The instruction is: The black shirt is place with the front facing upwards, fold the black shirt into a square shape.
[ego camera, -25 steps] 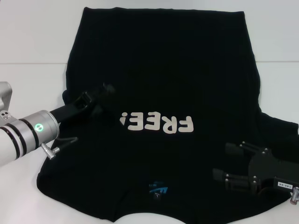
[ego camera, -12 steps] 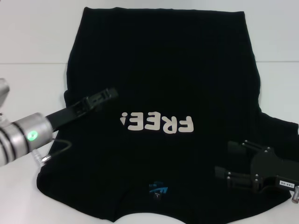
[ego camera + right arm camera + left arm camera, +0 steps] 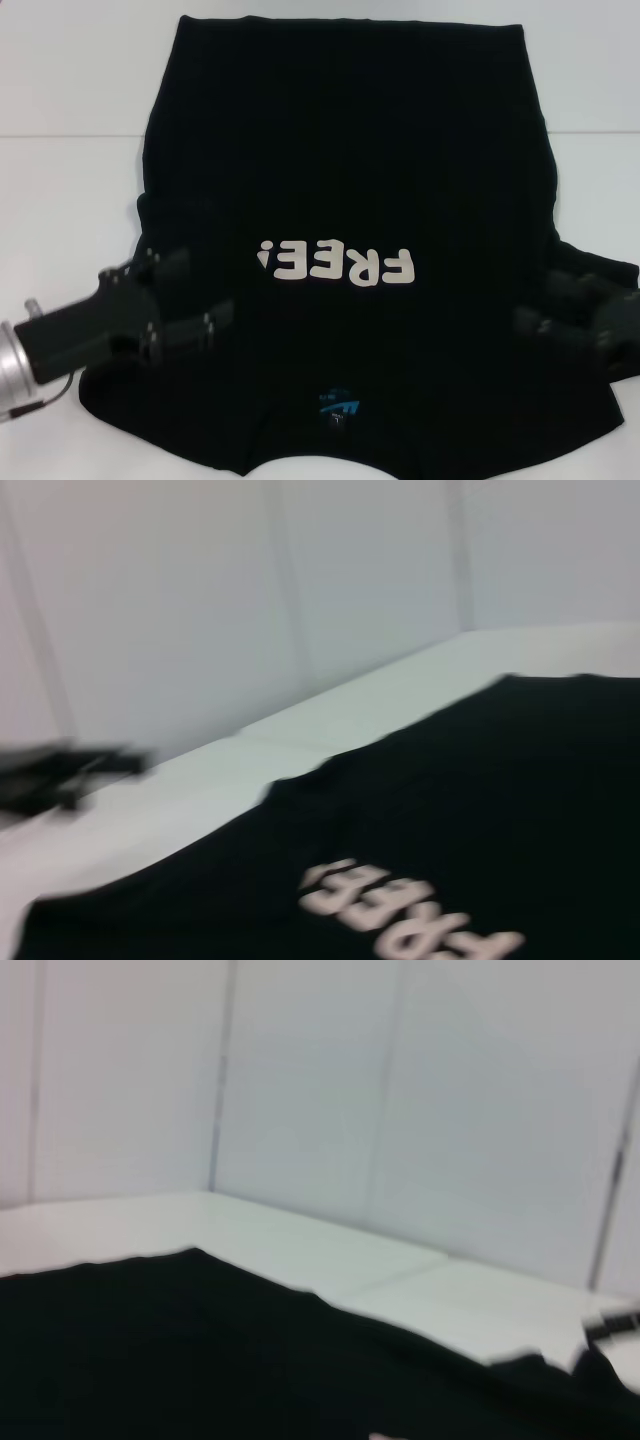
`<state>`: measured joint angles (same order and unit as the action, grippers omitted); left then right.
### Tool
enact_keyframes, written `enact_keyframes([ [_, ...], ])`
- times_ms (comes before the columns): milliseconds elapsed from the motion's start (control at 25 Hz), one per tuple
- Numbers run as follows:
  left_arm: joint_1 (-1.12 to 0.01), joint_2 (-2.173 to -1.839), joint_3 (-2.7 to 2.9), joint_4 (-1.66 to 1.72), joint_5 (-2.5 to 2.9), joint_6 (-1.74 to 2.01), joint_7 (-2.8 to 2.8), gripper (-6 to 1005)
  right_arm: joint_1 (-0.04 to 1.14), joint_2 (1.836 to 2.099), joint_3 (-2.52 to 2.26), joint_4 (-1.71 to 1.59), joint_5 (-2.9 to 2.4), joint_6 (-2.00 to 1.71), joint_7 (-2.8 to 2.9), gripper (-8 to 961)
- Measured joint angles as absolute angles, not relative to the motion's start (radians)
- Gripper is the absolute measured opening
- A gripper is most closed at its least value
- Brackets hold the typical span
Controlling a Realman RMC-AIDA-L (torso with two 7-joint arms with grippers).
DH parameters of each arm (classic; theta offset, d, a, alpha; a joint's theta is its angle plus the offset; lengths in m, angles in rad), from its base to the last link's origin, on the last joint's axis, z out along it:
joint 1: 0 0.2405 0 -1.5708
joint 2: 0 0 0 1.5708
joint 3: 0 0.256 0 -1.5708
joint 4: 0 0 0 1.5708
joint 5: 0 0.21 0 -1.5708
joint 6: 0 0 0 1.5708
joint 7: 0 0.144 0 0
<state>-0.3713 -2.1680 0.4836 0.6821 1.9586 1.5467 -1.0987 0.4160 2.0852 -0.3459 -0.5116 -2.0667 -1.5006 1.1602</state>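
On the white surface [image 3: 70,190] the black shirt [image 3: 350,170] lies flat, front up, "FREE!" print [image 3: 335,265] mid-chest. Left gripper [image 3: 190,300] sits over the shirt's left sleeve area w/ jaws spread apart. Right gripper [image 3: 565,305] over the right sleeve edge, blurred; jaws probably parted, can't tell for sure.

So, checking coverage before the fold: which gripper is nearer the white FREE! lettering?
Left. The left gripper sits over the black shirt just beside the FREE! lettering; the right gripper is farther, near the shirt's edge.
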Motion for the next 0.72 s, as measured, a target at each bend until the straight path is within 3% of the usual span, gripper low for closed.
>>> enact_keyframes([
  [120,-0.365,-2.167,0.48,0.707,2.024,1.556,-1.122,949,0.39,2.081,-0.332,-0.644,-2.075,-1.502,1.367,917],
  [240,-0.361,-2.168,0.48,0.717,2.065,1.56,-1.142,948,0.371,2.059,-0.345,-0.785,-2.104,-1.532,1.632,917],
  [440,-0.359,-2.168,0.482,0.734,2.068,1.569,-1.207,949,0.393,1.961,-0.358,-0.903,-2.219,-1.633,2.137,917],
  [560,-0.36,-2.168,0.484,0.742,2.07,1.582,-1.207,949,0.432,1.883,-0.389,-0.899,-2.282,-1.697,2.337,916],
  [720,-0.367,-2.166,0.488,0.745,2.086,1.585,-1.202,949,0.502,1.827,-0.428,-0.895,-2.426,-1.695,2.472,915],
])
